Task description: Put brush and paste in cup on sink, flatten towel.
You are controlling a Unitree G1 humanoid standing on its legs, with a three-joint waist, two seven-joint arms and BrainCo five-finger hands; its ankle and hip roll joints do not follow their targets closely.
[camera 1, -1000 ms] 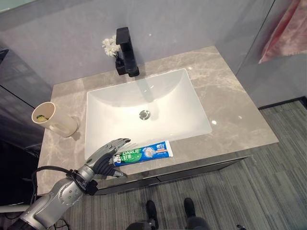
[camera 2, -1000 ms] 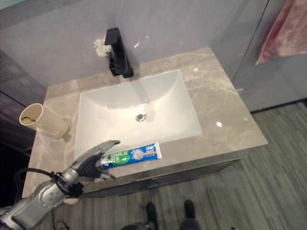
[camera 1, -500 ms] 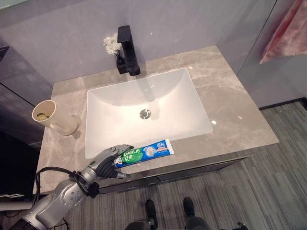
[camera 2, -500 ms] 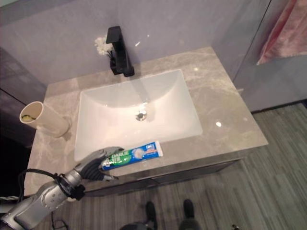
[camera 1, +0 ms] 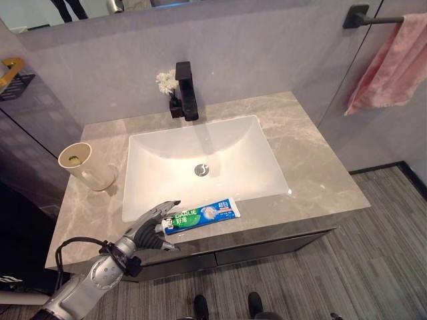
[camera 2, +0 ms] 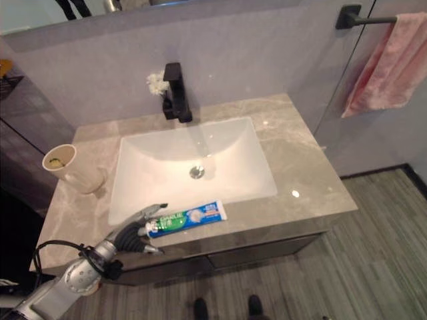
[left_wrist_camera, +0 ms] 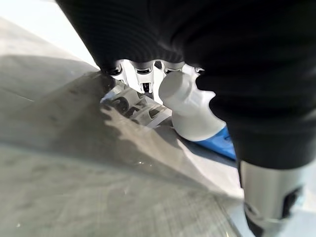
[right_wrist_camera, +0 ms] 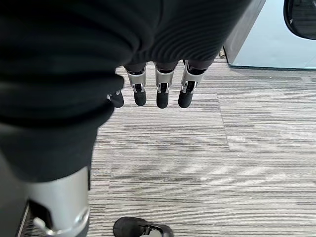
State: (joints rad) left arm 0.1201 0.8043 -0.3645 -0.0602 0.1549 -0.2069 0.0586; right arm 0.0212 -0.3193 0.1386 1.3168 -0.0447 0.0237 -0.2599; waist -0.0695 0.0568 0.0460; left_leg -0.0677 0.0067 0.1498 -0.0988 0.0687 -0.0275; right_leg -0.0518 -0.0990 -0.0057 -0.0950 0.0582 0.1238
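**Left hand open at the cap end of the toothpaste tube**

The left hand (camera 1: pixel 152 223) lies at the front edge of the marble counter (camera 1: pixel 320 170), its silver, dark-tipped fingers (camera 2: pixel 151 211) spread over the capped end of the toothpaste tube (camera 1: pixel 203 214) with the thumb below. In the left wrist view the white, ribbed screw cap (left_wrist_camera: pixel 190 111) sits right under the fingers, the blue body of the flat tube running away from them; the hand is open, not wrapped around the tube. The tube lies flat on the polished grey-brown stone, just in front of the white rectangular basin (camera 1: pixel 207 143).

Beyond the fingers and off to their outer side, a smooth cream cup (camera 1: pixel 85 166) stands on the counter with something green inside, well apart from the tube. Past the basin rises a matte black angular faucet (camera 1: pixel 186 91), a small sprig of white flowers (camera 1: pixel 165 81) beside it. Far across, a pink terry towel (camera 1: pixel 389 63) hangs bunched from a black wall bar (camera 1: pixel 373 18).

The right hand (right_wrist_camera: pixel 158 89) hangs over striped grey carpet (right_wrist_camera: pixel 237 163), fingers straight and empty.
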